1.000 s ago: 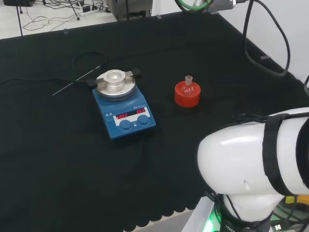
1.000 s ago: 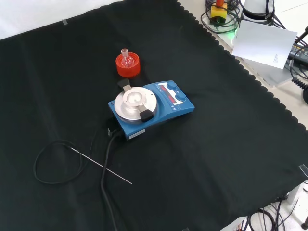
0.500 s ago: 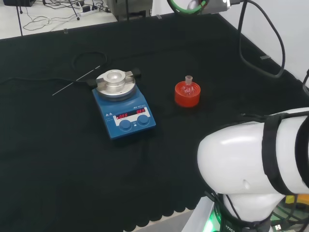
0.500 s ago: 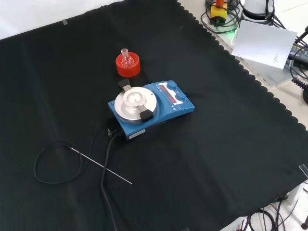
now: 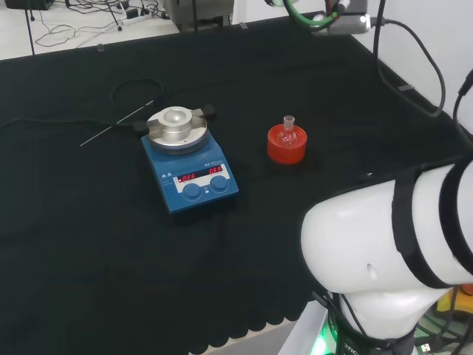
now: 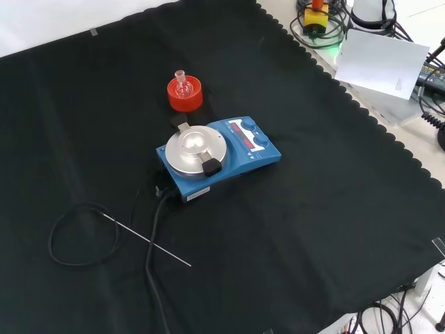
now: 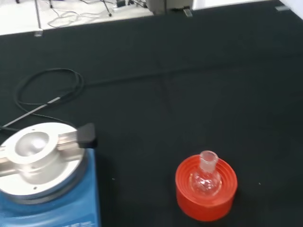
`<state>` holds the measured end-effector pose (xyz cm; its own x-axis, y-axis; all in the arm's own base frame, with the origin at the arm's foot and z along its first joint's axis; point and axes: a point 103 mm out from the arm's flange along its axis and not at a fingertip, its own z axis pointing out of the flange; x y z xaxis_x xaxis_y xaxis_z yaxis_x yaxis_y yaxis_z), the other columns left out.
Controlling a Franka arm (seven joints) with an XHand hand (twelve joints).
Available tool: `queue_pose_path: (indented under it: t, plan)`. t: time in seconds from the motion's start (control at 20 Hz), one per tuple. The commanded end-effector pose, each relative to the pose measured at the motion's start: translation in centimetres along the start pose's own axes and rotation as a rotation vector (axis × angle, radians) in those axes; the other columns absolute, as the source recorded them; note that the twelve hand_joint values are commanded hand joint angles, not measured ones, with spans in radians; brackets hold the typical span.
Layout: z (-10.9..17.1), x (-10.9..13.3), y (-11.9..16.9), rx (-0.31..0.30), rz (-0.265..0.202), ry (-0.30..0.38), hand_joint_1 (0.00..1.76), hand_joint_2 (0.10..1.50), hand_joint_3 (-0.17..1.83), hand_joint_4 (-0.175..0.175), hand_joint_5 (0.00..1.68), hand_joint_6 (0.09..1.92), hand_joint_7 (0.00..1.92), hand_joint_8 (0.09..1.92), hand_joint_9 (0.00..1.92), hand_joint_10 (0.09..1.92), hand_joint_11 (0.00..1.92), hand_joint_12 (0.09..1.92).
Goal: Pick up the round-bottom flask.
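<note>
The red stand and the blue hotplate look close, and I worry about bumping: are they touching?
Apart. The head view shows black cloth between the red stand and the blue hotplate; the wrist view shows the gap too.

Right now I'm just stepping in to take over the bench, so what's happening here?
Nothing is being handled yet. A small clear round-bottom flask sits upright in a red ribbed stand on the black cloth, untouched. Beside it stands a blue stirrer plate with a metal block on top. A thin probe on a black cable lies on the cloth. The arm's white link is at the head view's right.
</note>
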<state>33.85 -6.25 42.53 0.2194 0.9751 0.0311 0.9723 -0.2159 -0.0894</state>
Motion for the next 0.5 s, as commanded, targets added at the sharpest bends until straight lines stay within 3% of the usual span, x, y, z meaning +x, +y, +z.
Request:
queue_pose_path:
  t: [0.05,0.5]
  plan:
    - [5.0,-5.3,3.9,0.043,0.074,0.032,0.3,1.18,0.33,-0.034,0.42,0.38,0.1,0.63,0.23,0.72,0.01,1.44]
    - [9.0,-6.7,9.7,0.056,0.088,0.095,0.34,1.17,0.32,-0.037,0.43,0.39,0.12,0.64,0.24,0.72,0.02,1.43]
